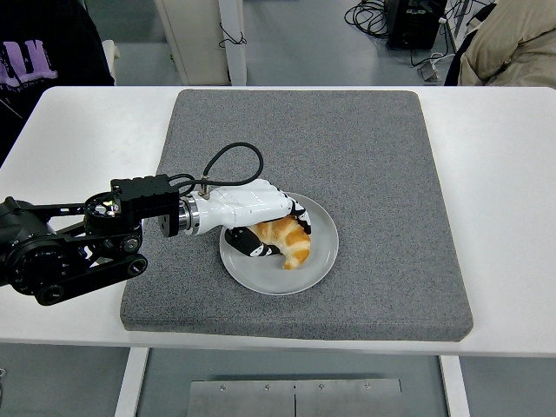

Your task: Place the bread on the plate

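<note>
A golden croissant (291, 241) lies on a white round plate (321, 256) near the front middle of a grey mat. My left hand (261, 217), white with black fingertips, reaches over the plate's left part. Its fingers are curled around the left end of the croissant, with the thumb (252, 244) below it on the plate. The bread rests on the plate's surface inside the hand. The right arm is out of view.
The grey mat (373, 156) covers the middle of the white table (512, 174). A person in dark clothes (35, 52) stands at the top left and another in beige (512, 43) sits at the top right. Cables lie on the floor behind.
</note>
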